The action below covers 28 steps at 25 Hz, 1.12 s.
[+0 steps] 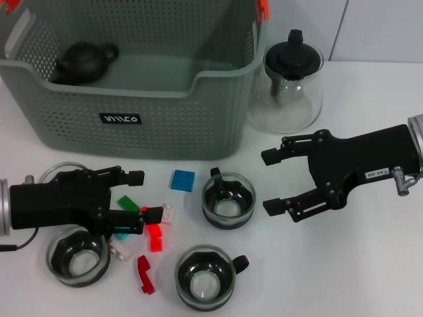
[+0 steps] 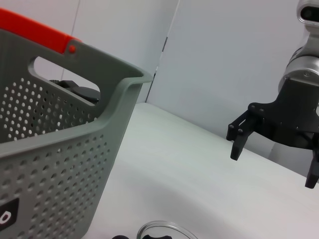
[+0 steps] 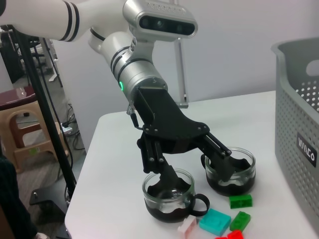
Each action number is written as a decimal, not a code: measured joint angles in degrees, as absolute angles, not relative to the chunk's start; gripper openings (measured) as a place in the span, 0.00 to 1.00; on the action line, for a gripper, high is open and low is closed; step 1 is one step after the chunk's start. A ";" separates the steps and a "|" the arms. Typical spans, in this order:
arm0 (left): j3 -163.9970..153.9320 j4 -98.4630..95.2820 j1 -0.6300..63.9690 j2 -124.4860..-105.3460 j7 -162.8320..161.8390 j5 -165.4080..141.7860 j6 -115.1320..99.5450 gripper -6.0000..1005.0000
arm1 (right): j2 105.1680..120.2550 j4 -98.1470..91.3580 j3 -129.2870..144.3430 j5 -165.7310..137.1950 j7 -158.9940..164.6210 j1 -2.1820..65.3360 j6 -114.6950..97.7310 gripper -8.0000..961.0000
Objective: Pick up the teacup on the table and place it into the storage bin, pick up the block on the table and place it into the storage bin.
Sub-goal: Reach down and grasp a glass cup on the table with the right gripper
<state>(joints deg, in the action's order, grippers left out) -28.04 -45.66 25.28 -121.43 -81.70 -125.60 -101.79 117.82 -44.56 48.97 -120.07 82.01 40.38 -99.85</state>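
Several glass teacups stand on the white table: one at the centre, one at the front, one at the front left and one half hidden under my left arm. Small blocks lie among them: blue, green, red. My left gripper hovers open over the green block, holding nothing. The right wrist view shows this gripper spread above two teacups. My right gripper is open and empty, right of the centre teacup. The storage bin stands behind.
A black teapot lies inside the bin. A glass teapot with a black lid stands right of the bin, behind my right gripper. More blocks, pink and dark red, lie near the left gripper.
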 joint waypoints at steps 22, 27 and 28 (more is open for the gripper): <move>-28.01 -45.06 25.22 -121.58 -80.14 -125.42 -101.59 0.94 | 119.32 -47.23 57.05 -130.20 82.60 45.54 -94.86 0.97; -27.65 -44.94 25.18 -121.63 -80.44 -125.02 -101.59 0.94 | 120.09 -48.61 60.28 -134.63 84.92 48.55 -92.53 0.96; -27.64 -44.88 25.19 -121.65 -80.46 -124.99 -101.59 0.94 | 120.15 -48.72 60.90 -135.02 85.20 49.10 -92.39 0.96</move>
